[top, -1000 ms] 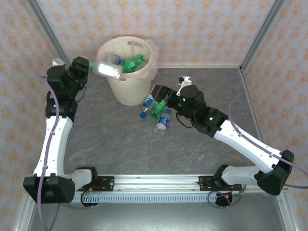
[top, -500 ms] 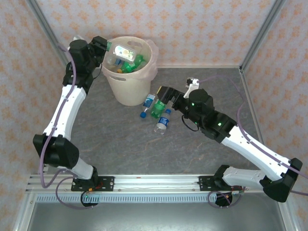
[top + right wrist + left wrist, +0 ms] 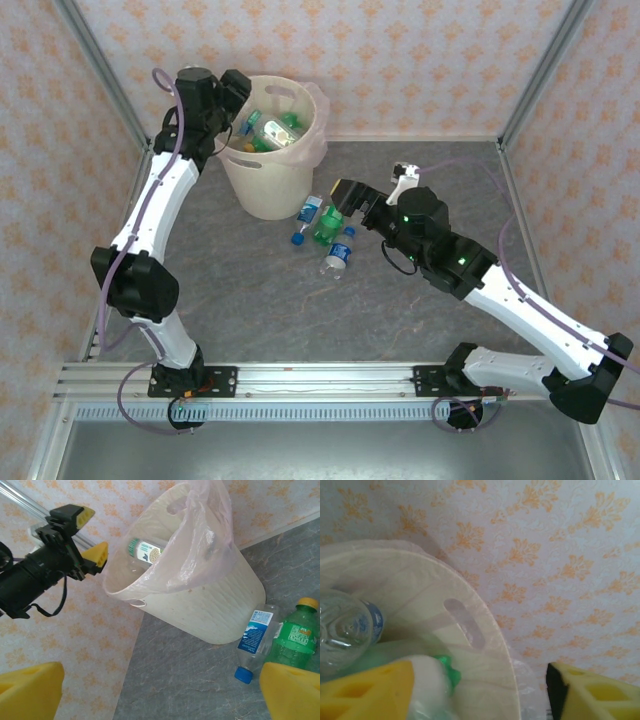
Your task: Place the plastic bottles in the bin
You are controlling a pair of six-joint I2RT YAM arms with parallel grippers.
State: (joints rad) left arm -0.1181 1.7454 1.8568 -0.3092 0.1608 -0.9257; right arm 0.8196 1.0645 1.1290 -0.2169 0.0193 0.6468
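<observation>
Over the bin (image 3: 262, 190), at the far left of the surface (image 3: 250, 300), the overhead view showed the left gripper (image 3: 240, 98). Several plastic bottles (image 3: 268, 132) lay inside. Three more lay just right of the bin's foot: a clear bottle (image 3: 308, 212), a green bottle (image 3: 327, 228) and a third bottle (image 3: 339, 254). The right gripper (image 3: 342, 195) hovered close beside them.

Left wrist: jaws apart, nothing between. Bin rim and handle hole (image 3: 465, 622) below, with one clear bottle inside at left.

Right wrist: jaws spread wide, empty. Clear bottle lay against the green one, near the bin wall.

Judgement: the empties look light, thin-walled and slick, and apt to roll or dent. Take one across mid-body, not at the cap. Neighbouring bottles and the bin wall crowd the approach. The liner bag (image 3: 205, 530) drooping over the rim could snag.
</observation>
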